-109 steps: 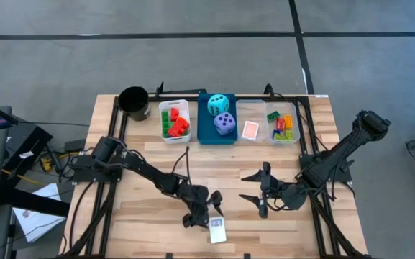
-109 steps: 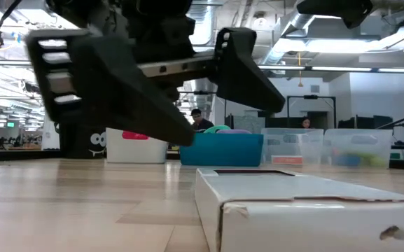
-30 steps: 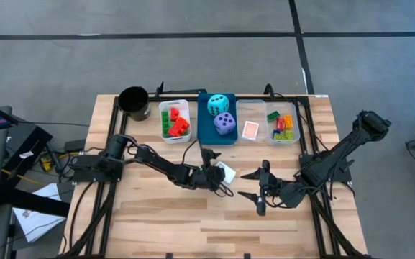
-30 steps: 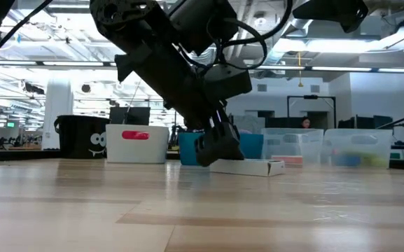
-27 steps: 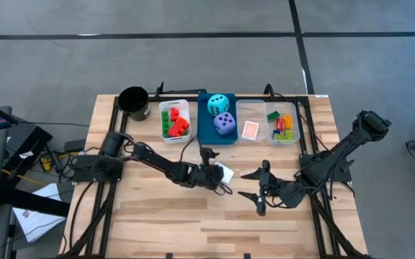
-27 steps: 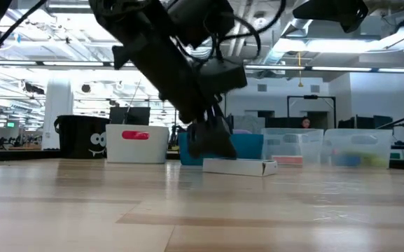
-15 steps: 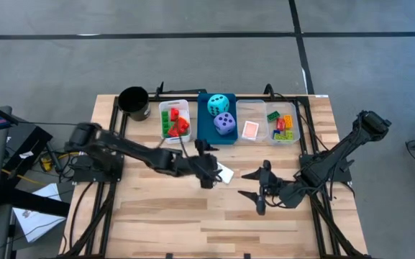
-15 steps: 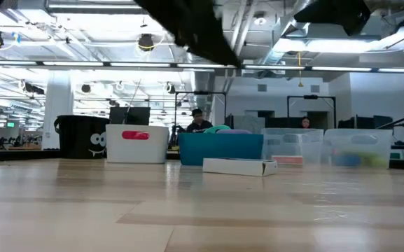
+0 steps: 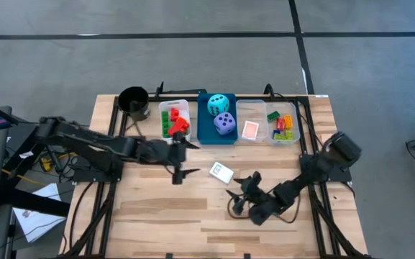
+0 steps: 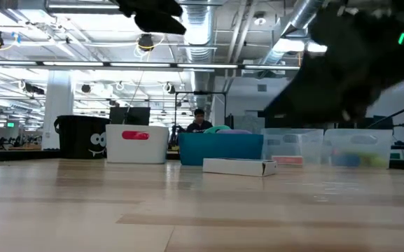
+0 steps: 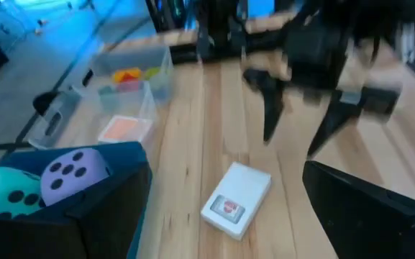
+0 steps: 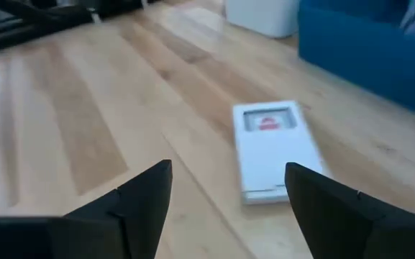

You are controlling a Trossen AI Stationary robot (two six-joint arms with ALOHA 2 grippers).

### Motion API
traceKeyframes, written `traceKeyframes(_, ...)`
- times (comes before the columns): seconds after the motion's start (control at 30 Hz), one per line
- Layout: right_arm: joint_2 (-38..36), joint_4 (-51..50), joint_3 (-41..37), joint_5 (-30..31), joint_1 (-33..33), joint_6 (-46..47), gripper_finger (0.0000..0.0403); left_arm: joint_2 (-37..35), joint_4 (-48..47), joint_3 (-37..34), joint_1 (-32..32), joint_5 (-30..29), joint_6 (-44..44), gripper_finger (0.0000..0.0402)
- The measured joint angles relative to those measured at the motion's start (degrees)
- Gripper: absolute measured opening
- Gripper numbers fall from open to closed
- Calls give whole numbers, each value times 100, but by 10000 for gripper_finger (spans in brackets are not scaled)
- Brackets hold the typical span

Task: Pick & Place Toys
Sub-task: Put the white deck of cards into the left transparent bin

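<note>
A small white card pack point(image 9: 221, 173) lies flat on the wooden table in front of the blue bin point(image 9: 208, 135); it also shows as the pack point(image 11: 236, 199) and the pack point(image 12: 275, 150) in the wrist views. My left gripper point(image 9: 181, 160) hovers open and high, left of the pack, holding nothing. My right gripper point(image 9: 239, 196) is low over the table, just right of and nearer than the pack, open, its fingers point(image 12: 144, 193) pointing at the pack without touching it. A cyan die point(image 9: 219, 103) and a purple die point(image 9: 224, 123) sit in the blue bin.
Along the far edge stand a black cup point(image 9: 134, 101), a white bin point(image 9: 162, 108) of red and green bricks, and two clear bins: one point(image 9: 250, 109) with an orange card, one point(image 9: 292, 108) with mixed bricks. Bare wood spreads across the near half.
My left gripper, open throughout, has risen off the card pack and drawn back toward the table's left edge, rolling as it went. The pack is still flat but has moved from the near edge to mid-table. My right gripper has dropped toward the table and edged left toward the pack, still open.
</note>
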Motion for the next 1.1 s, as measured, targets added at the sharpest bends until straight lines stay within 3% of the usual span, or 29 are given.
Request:
traceKeyframes(0.13,675,99,196,214,-73,275,265,-705,315,-534,-11,1,-28,360)
traceKeyframes(0.47,1125,-59,190,281,-435,353,265,-1850,1075,-1537,-21,9,-309,360)
traceKeyframes(0.63,1206,-76,199,164,-668,347,265,-1964,1326,-1783,-32,12,-326,360)
traceKeyframes(0.87,1187,17,207,-723,-1043,-58,265,-1925,1426,-1817,-43,11,-327,360)
traceKeyframes(1.1,1190,62,212,-899,-1139,-274,249,-1927,1430,-1817,-43,11,-347,360)
